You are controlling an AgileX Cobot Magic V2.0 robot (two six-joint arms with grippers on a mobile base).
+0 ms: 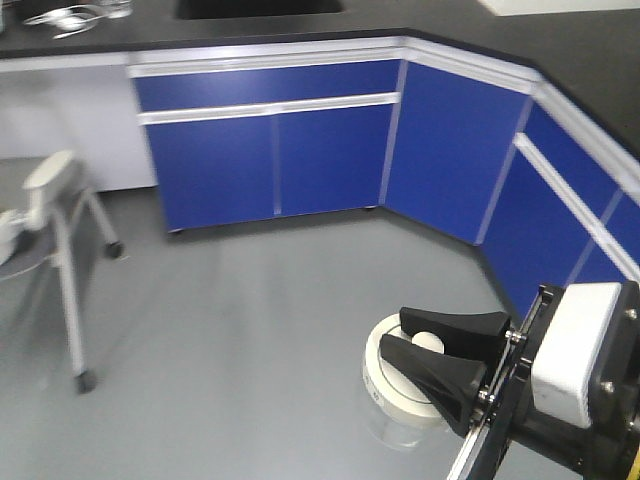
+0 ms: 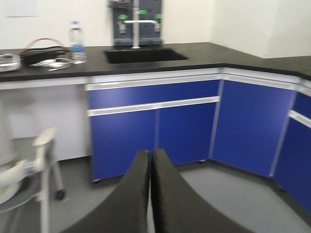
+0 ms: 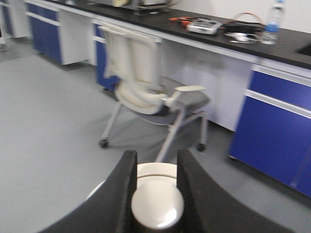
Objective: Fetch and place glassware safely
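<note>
Exterior front-facing view: the right gripper [image 1: 397, 332] is clamped on the cream lid of the glass jar [image 1: 388, 388], its black fingers [image 1: 455, 325] either side of the small knob. The jar hangs above the grey floor, well out from the sink [image 1: 260, 6] and to its right. The clear glass body under the lid shows only here. The left arm does not appear.

The right wrist-mounted view looks across the room over that lid [image 3: 156, 171], with the right gripper [image 3: 155, 167] narrow around the knob. Of the jar [image 3: 156, 196], only its top shows.

The left wrist-mounted view alone shows the left gripper [image 2: 151, 155]: its two fingers are pressed nearly together, with nothing between them. It also shows the tap [image 2: 136, 22] just behind the sink [image 2: 146, 54], and a water bottle [image 2: 77, 41] on the counter left of the sink.

Counted: one jar, one lid, two grippers, one sink, one bottle and one white chair [image 3: 141, 82], which stands on the floor well to the left of the sink
</note>
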